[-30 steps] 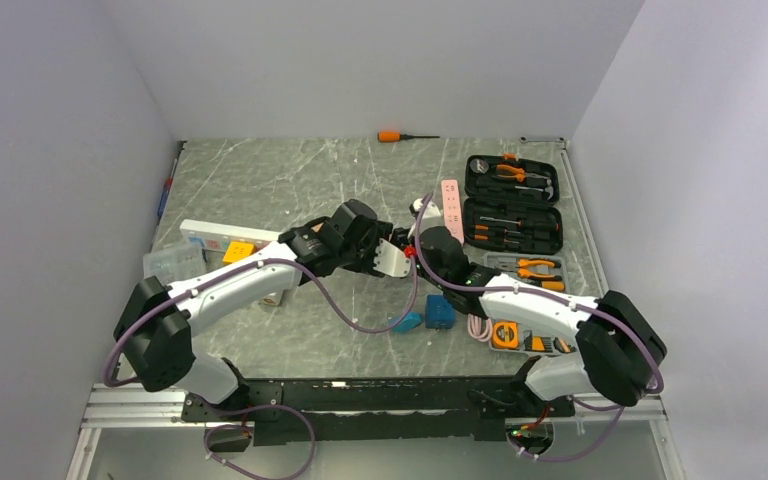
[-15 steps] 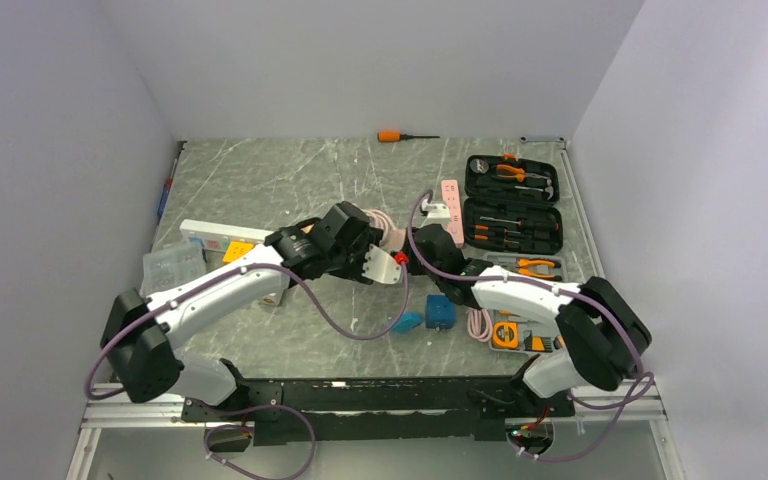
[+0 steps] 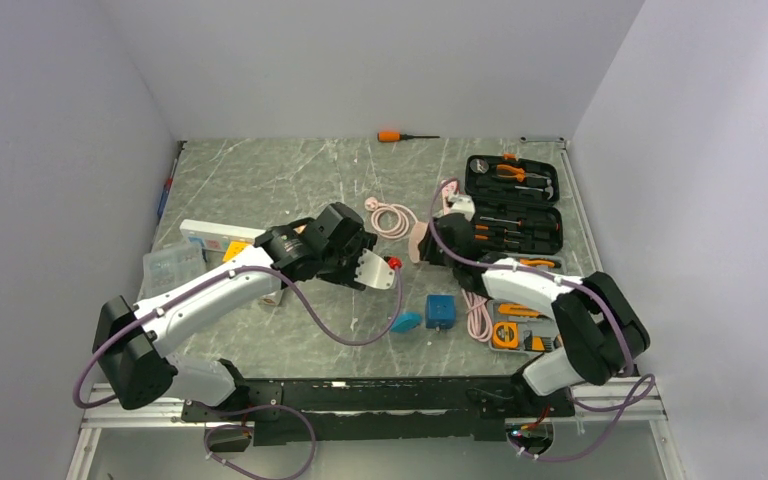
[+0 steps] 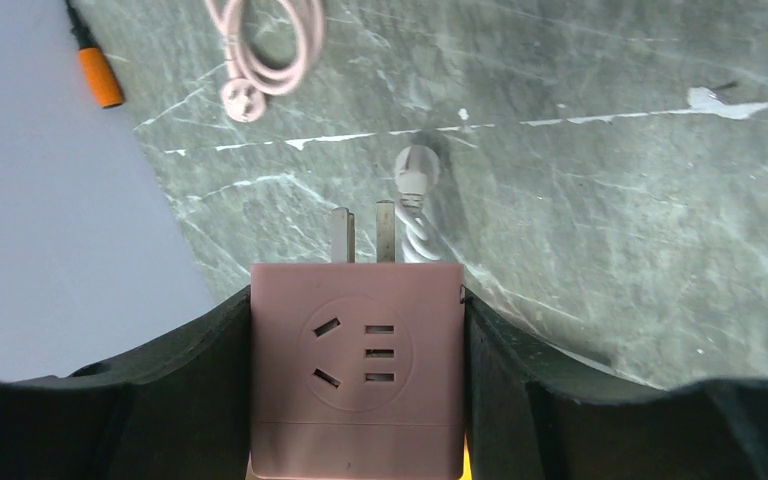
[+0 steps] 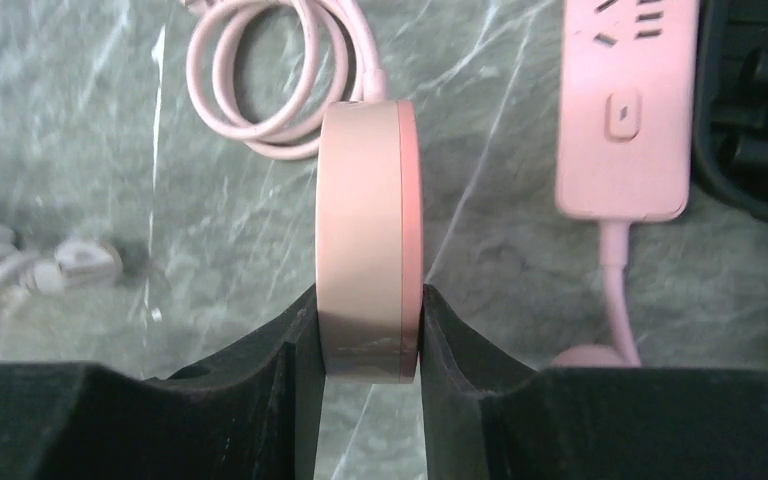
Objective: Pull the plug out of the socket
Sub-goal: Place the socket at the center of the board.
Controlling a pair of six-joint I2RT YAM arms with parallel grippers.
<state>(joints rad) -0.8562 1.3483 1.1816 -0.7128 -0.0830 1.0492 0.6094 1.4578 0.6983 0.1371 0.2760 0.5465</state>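
Marble tabletop (image 3: 290,180): left gripper (image 4: 356,310) clamps the pink plug (image 4: 356,385); right gripper (image 5: 370,330) clamps the pink socket (image 5: 368,200); both parts apart.

On the grey marbled surface (image 3: 260,180) the left gripper (image 3: 370,266) holds a pale square plug block (image 3: 380,272), apart from the pale pink round disc (image 3: 418,241) clamped in the right gripper (image 3: 428,240); a coiled pink cable (image 3: 391,218) lies just beyond them

Plug: pink square plastic adapter plug (image 4: 356,365) is looking smooth and matt.
Prongs: its two flat metal prongs (image 4: 385,235) are showing a dull grey sheen.
Tabletop: grey-green veined stone-look tabletop (image 4: 610,200) is looking smooth, faintly glossy.
Disc: pink flat plastic disc (image 5: 370,240) is gleaming softly.
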